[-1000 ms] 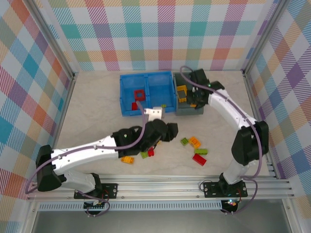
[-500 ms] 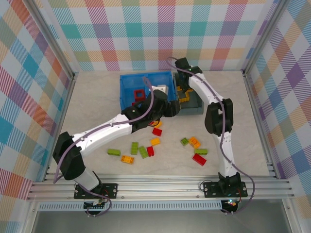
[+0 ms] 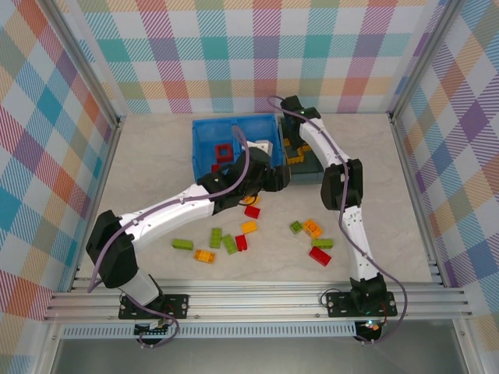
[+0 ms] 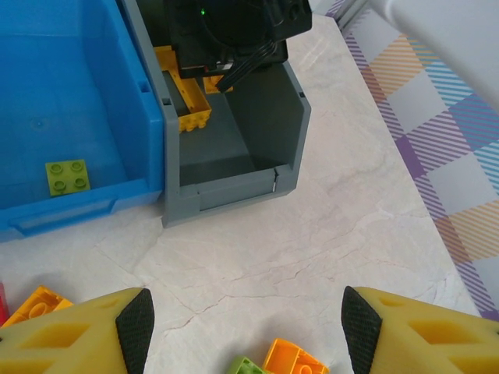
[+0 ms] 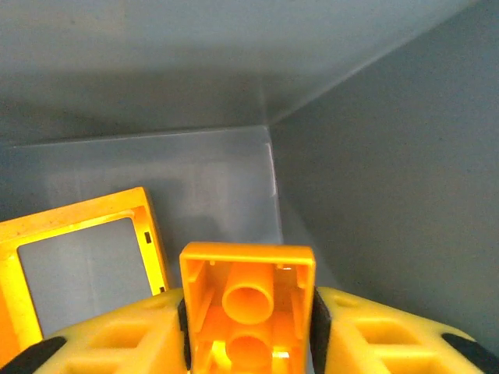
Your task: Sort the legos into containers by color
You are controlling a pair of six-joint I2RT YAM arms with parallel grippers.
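Left gripper [image 4: 245, 327] has swung forward, gaping empty, grey bin [image 4: 226, 199] ahead; right gripper [image 5: 248, 312] pinches an orange brick [image 5: 248, 265].

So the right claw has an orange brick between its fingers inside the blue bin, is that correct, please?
Not quite: only the colour is wrong, as it is inside the dark grey bin. The right wrist view shows the orange brick between the fingers of the right claw, with grey walls around it.

Right arm at full reach; left end effector [image 4: 245, 327] agape, right end effector [image 5: 248, 315] snug around orange lego [image 5: 248, 292].
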